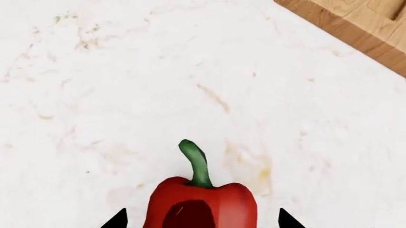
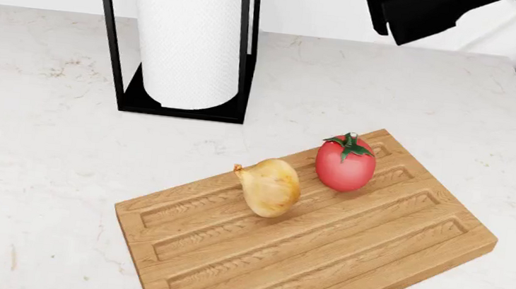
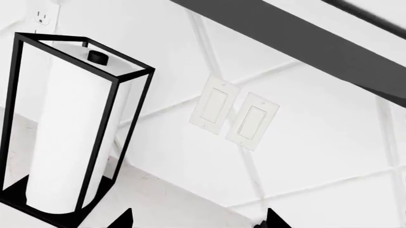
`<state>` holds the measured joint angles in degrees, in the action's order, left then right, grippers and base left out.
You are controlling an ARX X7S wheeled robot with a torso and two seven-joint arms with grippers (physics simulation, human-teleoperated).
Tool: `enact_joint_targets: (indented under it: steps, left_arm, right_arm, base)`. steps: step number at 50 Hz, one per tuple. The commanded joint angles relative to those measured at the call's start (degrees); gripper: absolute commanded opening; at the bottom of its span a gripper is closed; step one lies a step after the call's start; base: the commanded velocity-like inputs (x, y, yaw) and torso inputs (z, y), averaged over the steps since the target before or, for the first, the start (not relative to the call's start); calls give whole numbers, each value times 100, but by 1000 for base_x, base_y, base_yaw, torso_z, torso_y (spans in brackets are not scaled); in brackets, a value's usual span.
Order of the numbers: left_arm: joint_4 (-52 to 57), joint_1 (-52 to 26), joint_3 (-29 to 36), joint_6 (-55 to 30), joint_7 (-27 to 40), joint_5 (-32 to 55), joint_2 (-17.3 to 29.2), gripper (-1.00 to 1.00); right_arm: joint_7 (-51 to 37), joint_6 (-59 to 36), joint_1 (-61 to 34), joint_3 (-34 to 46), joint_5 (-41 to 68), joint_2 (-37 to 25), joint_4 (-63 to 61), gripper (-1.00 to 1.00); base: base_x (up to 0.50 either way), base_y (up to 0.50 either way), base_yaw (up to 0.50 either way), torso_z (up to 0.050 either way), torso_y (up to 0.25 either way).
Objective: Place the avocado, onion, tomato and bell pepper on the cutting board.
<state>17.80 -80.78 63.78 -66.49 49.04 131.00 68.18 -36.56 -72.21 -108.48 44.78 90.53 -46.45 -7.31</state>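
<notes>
- The bell pepper [image 1: 201, 206] sits between the two black fingertips [image 1: 116, 220] of the left gripper [image 1: 203, 221]; the jaws are spread, and contact with the pepper cannot be confirmed.
- The pepper rests on the white marble counter [image 1: 127, 95], apart from the cutting board [image 1: 362, 23], whose corner shows in the left wrist view.
- The onion [image 2: 268, 186] lies on the cutting board [image 2: 324, 250], near its middle grooves.
- The tomato [image 2: 346, 163] stands upright on the board, just beside the onion, toward the far edge.
- The avocado is not visible in any view.
- The right gripper [image 3: 197, 221] is raised and faces the wall; its fingertips stand apart, holding nothing.
- A paper towel roll [image 2: 188, 35] in a black frame holder [image 2: 108, 31] stands behind the board.
- Two wall switch plates [image 3: 235, 116] appear in the right wrist view.
</notes>
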Motion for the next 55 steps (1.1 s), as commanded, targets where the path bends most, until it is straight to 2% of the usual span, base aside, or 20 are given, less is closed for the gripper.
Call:
enact_joint_targets:
  steps: [1, 2, 3, 9, 17, 27, 31, 38, 39, 41, 55]
  left_arm:
    - [142, 367, 11, 216, -276, -301, 57, 100]
    - [129, 358, 1, 223, -280, -305, 60, 100]
    - [149, 346, -36, 277, -246, -417, 80, -100]
    - [172, 101, -234, 259, -317, -558, 0, -100]
    - [-119, -525, -363, 47, -241, -454, -634, -100]
    - [-513, -1021, -396, -198, -353, -613, -1286, -100]
    - [-766, -1295, -403, -350, -474, -777, -1686, -100]
    - [-950, -1402, -363, -385, -567, -903, -2006, -100]
    - [-1010, -1475, -368, -470, -722, -1174, -2256, -100]
    - [-1097, -1534, -382, -490, -859, -1394, -2467, -100]
    - [-1156, -1533, -419, -425, -1500, -2073, -3182, -100]
  right_arm:
    - [-87, -23, -13, 8, 100, -35, -37, 100]
    - [-89, -25, -17, 10, 100, -35, -36, 100]
    - [-80, -24, -26, 13, 91, -32, -29, 100]
    - [-45, 38, 31, 35, 47, -8, -33, 100]
    - [-8, 62, 39, 70, -14, 5, -5, 100]
    - [54, 153, 69, 59, -78, -22, 5, 100]
    - [50, 201, 123, 54, -72, -31, -20, 100]
    - [21, 224, 174, 55, -47, -76, -45, 100]
    - [72, 269, 238, 76, -117, -85, -44, 100]
    - [127, 308, 279, 102, -186, -63, -19, 100]
    - [47, 221, 238, 163, -148, -60, -39, 100]
  base:
    - [0, 0, 0, 0, 0]
    - [0, 0, 0, 0, 0]
    - [0, 0, 0, 0, 0]
    - [0, 0, 0, 0, 0]
    - [0, 0, 0, 0, 0]
    - [0, 0, 0, 0, 0]
    - [0, 0, -1, 0, 0]
    - [0, 0, 0, 0, 0]
    - [0, 0, 0, 0, 0]
    - [0, 0, 0, 0, 0]
    - [0, 0, 0, 0, 0]
